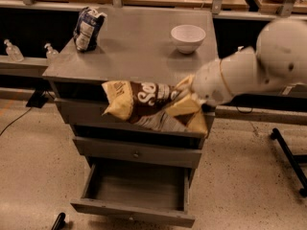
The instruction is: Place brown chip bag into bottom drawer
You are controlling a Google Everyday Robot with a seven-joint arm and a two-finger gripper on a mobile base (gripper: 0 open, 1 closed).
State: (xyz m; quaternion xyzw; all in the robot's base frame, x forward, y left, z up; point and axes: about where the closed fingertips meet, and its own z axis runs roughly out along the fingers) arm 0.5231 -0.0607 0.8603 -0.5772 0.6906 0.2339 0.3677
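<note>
The brown chip bag (144,102) hangs in the air in front of the grey cabinet's top drawer, lying sideways with its pale yellow ends to left and right. My gripper (192,100) holds the bag's right end, and its tip shows in front of the bag. The white arm reaches in from the right. The bottom drawer (134,211) is pulled open below the bag and its grey inside shows nothing in it.
On the cabinet top (134,51) stand a white bowl (188,36) at the back right and a blue-and-white bag (87,28) at the back left. The middle drawer (136,153) is shut. A black stand leg (288,152) lies on the floor at right.
</note>
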